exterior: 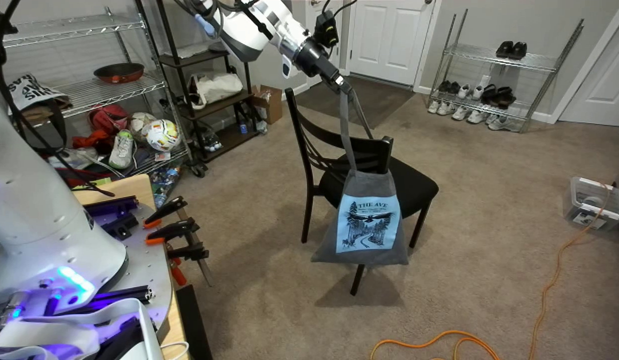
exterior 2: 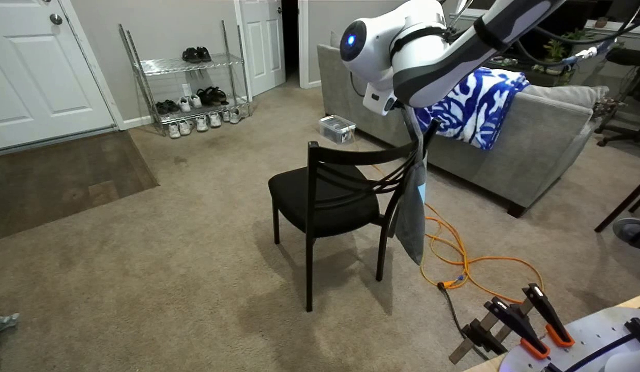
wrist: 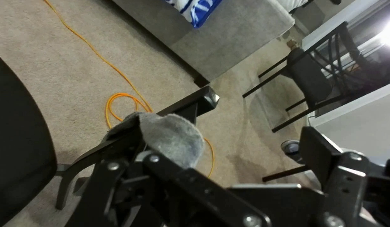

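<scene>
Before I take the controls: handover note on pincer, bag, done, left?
Pincer: jaws apart in the wrist view; the gray strap runs up to it, how it's caught there I can't tell.
Bag: hangs off the carpet, on the backrest side of the black chair.
Done: strap straddles the top rail, one side in front of it, the other behind, as an exterior view shows.
Left, probably: settle the strap on the chair, then ease the pincer free.
</scene>
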Available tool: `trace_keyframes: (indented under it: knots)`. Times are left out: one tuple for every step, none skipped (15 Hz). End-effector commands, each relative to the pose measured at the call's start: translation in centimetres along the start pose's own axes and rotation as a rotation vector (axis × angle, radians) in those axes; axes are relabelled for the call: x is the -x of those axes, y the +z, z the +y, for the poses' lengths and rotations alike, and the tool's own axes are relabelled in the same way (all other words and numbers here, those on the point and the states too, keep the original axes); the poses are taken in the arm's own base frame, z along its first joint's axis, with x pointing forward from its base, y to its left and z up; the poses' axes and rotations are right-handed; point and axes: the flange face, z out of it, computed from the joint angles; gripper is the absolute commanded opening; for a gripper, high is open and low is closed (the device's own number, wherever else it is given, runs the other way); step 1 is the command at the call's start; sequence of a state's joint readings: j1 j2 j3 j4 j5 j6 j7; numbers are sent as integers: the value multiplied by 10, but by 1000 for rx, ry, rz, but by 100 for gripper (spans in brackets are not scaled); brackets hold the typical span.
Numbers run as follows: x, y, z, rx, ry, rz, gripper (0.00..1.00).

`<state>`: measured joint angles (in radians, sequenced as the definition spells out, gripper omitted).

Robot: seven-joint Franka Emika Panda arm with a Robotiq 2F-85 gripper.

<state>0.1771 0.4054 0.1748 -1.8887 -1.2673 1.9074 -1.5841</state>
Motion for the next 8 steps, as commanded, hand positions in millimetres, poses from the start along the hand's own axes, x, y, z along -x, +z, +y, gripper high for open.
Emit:
trace_keyframes:
  knots:
    - [21, -11, -7, 117, 46, 92, 100]
    - [24, -12, -7, 136, 56, 110, 100]
    - [26, -11, -8, 150, 68, 127, 100]
    - [28, -11, -8, 162, 75, 138, 100]
    - [29, -11, -8, 172, 83, 148, 100]
    - [30, -11, -9, 180, 90, 156, 100]
    - [30, -10, -9, 187, 94, 163, 100]
    - [30, -10, -8, 192, 96, 171, 100]
